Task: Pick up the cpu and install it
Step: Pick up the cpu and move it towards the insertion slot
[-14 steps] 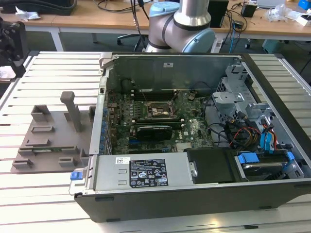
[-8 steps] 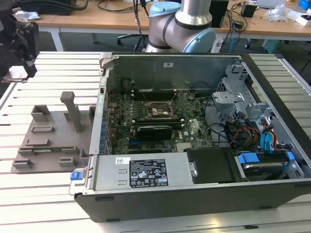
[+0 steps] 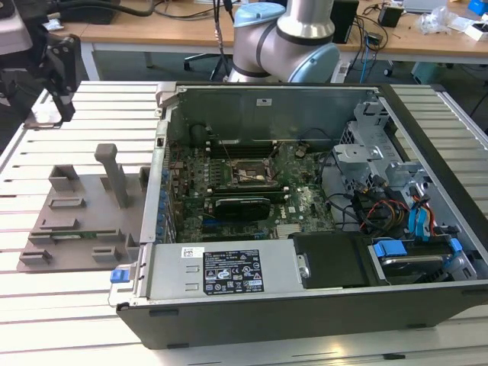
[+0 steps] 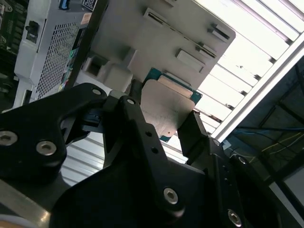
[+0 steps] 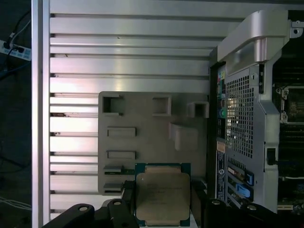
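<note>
the two dark fingers (image 4: 192, 130) are pinching the cpu (image 4: 167, 109) by two opposite edges, one finger on each side, so nothing presses on its silvery top and, as i judge it, the contact face underneath is spared as well. in the first wrist view the cpu (image 5: 162, 197) sits flat and square between them, its pale green rim showing around the metal lid, which suggests an even grip without tilt. the chip looks large against the grey tray (image 5: 142, 118) behind it, so i take it to be held clear of the tray rather than resting in one of the recesses among the raised blocks. in the exterior view the gripper (image 3: 59, 91) hangs at the exterior view's left, up above the slatted metal table (image 3: 76, 305) and beyond the far end of the tray (image 3: 84, 202), well apart from the open computer case (image 3: 305, 305). the case lies on its side with the panel off, presumably so the motherboard faces upward and can be reached from above. the socket (image 3: 249, 174) in the middle of that board shows a dark frame around what seems a bare centre, which fits a seat waiting for the chip. as things stand, the pick-up part looks done and the install part not yet.
</note>
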You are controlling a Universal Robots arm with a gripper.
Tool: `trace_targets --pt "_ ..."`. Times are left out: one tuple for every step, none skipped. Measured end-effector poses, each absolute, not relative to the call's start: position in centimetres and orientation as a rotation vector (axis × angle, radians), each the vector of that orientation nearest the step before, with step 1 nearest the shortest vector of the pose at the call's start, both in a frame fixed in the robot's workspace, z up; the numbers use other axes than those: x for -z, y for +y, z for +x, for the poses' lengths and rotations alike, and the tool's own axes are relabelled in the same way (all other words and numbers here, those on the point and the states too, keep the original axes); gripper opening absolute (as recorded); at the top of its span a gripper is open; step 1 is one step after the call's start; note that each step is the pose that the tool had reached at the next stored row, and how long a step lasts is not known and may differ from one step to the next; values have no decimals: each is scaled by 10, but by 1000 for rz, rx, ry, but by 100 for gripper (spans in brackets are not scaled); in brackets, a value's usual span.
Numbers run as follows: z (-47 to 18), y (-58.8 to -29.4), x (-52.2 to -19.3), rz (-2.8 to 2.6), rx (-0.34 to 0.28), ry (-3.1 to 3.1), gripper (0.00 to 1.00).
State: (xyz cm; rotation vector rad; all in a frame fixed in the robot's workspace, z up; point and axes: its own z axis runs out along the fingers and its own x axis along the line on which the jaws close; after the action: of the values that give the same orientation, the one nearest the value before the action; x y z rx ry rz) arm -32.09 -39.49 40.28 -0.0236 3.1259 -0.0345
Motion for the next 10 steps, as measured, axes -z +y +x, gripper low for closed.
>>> trace_targets --pt "-318 -395 -403 -23 34 3126 55" --pt "-315 -395 -403 -23 35 3126 55" --pt "-312 -395 -403 -23 35 3126 55" --pt "-308 -395 -403 -23 34 3127 55" --pt "-306 -394 -403 -23 35 3127 55" --pt "-302 -394 -403 -23 35 3127 55" --pt "-299 -394 -402 -23 34 3127 55" --pt "-290 -394 -402 -23 34 3127 55" --pt "-281 -394 -402 -23 34 3128 55" --pt "-275 -393 -402 -23 34 3128 55"
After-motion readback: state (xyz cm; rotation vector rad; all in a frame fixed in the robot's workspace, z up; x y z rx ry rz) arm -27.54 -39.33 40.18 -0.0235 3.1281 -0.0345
